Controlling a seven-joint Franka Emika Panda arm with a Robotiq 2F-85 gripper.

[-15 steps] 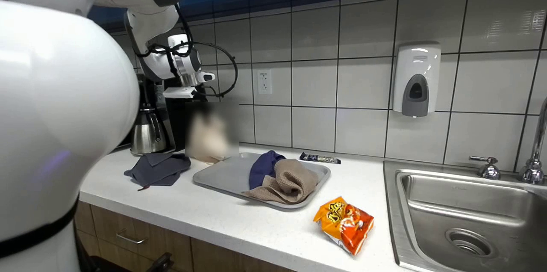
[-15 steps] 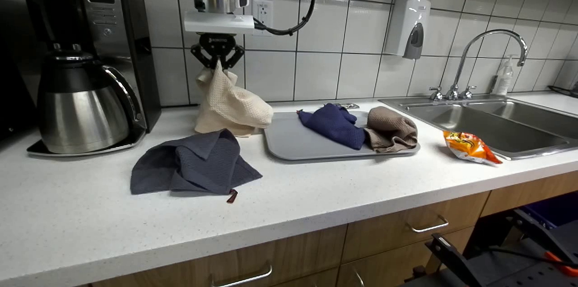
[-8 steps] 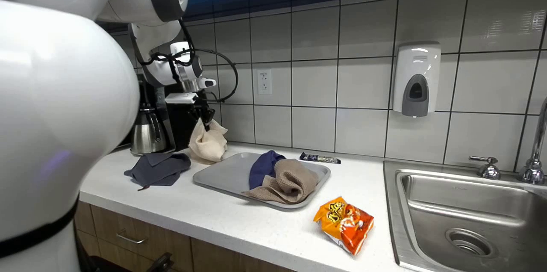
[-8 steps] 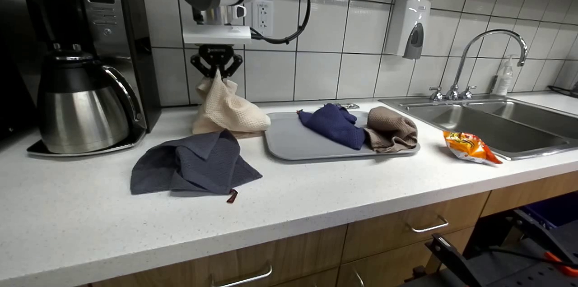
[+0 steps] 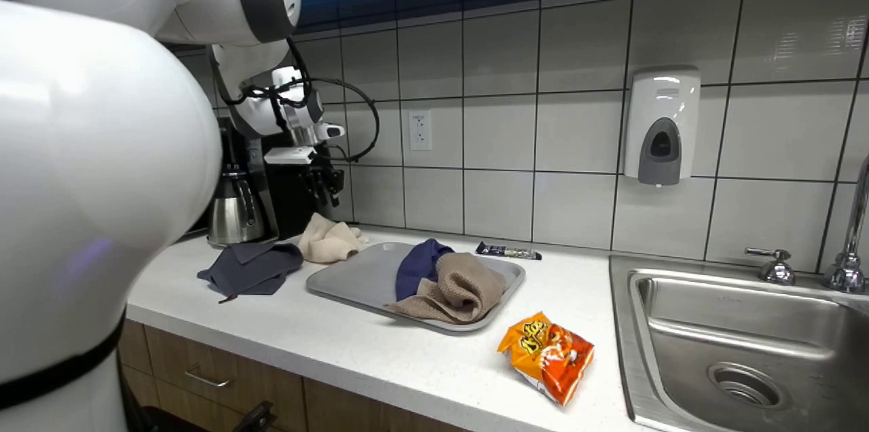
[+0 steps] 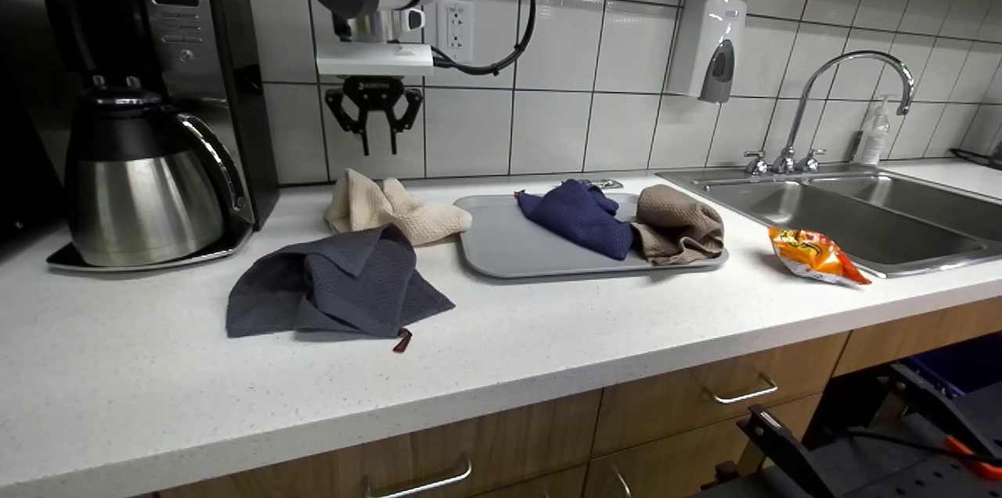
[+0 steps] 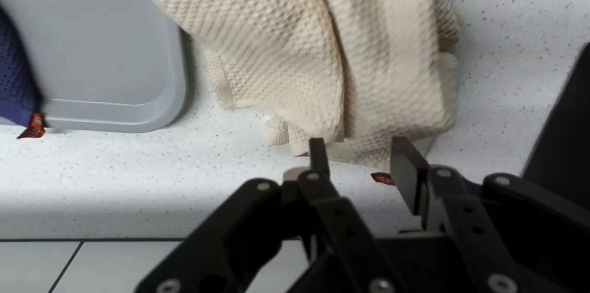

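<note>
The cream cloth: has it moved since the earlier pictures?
Yes, downward. In an exterior view, the cream cloth, earlier pinched by the hand, now lies crumpled on the counter, its top farther below the wall outlet.

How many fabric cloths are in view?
4: crumpled cream cloth and charcoal cloth on the white counter; navy cloth and brown cloth on the gray rectangular tray. Any underneath would be hidden.

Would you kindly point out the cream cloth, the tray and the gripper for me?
Cream cloth (image 7: pixel 295 58), in the wrist view: near its middle.
Tray (image 6: pixel 497 239), in an exterior view: a bare part of its base.
Gripper (image 6: pixel 380 144), in an exterior view: midway between its fingertips.
</note>
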